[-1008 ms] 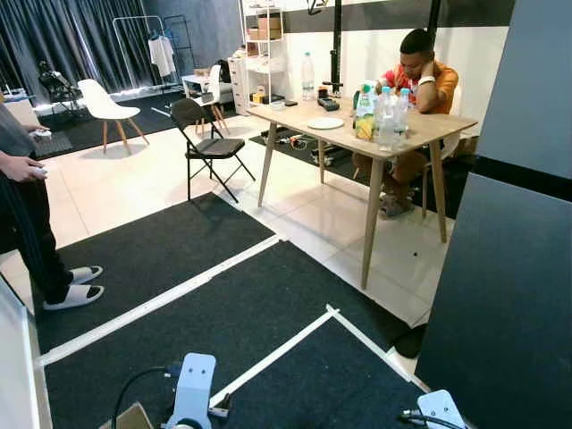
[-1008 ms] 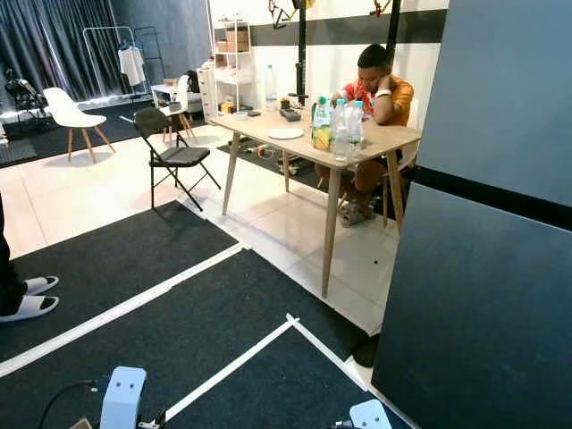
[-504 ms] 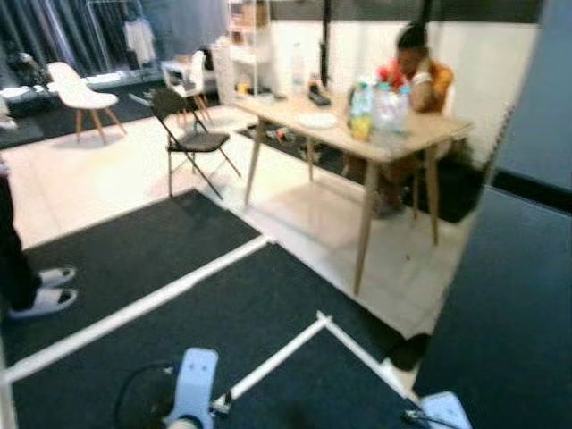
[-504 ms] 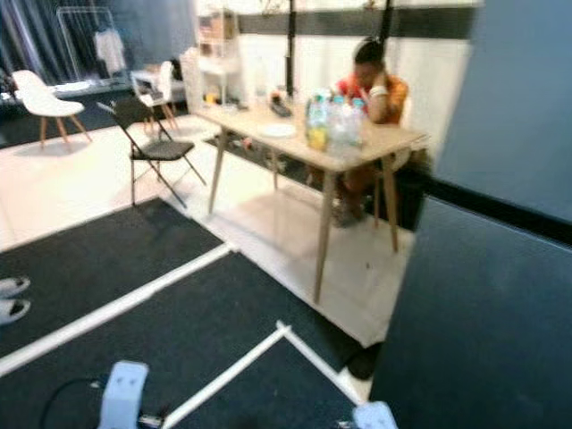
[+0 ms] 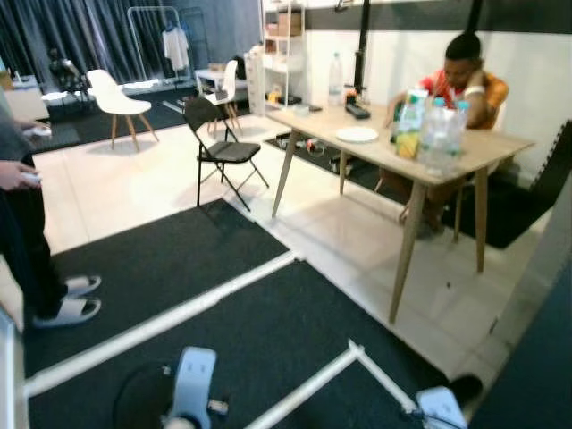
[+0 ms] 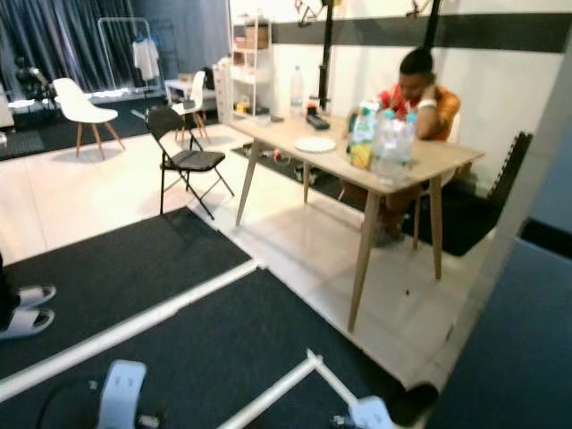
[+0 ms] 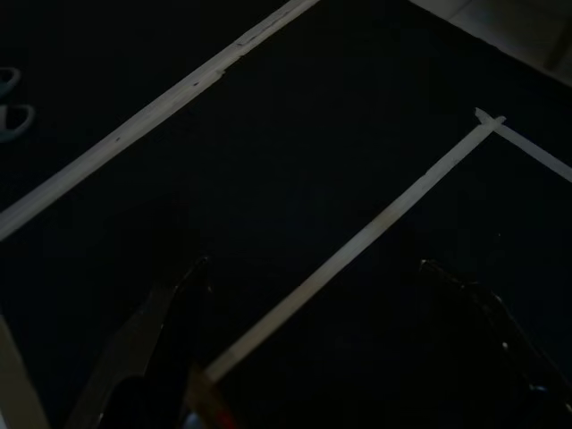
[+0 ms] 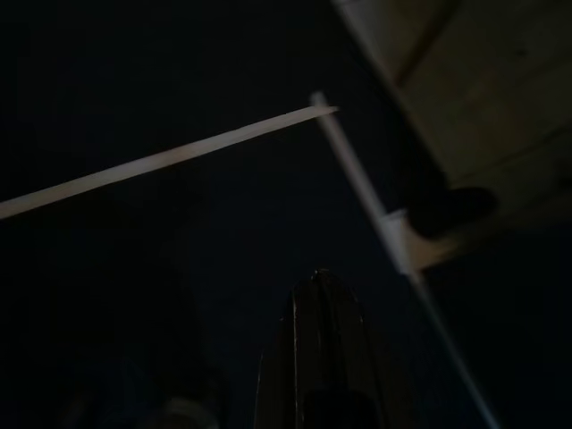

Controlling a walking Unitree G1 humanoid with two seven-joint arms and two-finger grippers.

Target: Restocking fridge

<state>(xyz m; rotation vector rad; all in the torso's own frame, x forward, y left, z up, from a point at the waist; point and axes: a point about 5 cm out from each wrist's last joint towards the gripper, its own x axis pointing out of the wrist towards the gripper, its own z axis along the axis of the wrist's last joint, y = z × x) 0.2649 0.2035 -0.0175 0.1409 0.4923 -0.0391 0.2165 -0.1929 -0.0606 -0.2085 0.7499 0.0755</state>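
The dark grey fridge (image 6: pixel 514 349) rises at the right edge of the eye views, its door closed. Several clear bottles and a yellow-labelled one (image 5: pixel 422 130) are grouped on a light wooden table (image 5: pixel 357 152) ahead. Both arms hang low over a black mat. My left gripper (image 7: pixel 313 277) is open, its two black fingers (image 7: pixel 174 299) spread wide above a white tape line. In the dark right wrist view, my right gripper (image 8: pixel 317 279) is shut on nothing, pointing down at the mat.
A person (image 5: pixel 466 76) sits behind the table. Another person (image 5: pixel 22 214) in slippers stands at the left. A black folding chair (image 5: pixel 219 147) and a white chair (image 5: pixel 116 98) stand on the tiled floor. White tape lines (image 5: pixel 161 317) cross the black mat (image 5: pixel 268 331).
The camera has turned left: the table and the fridge sit further right in the picture and less of the fridge shows. Both arms still hang low.
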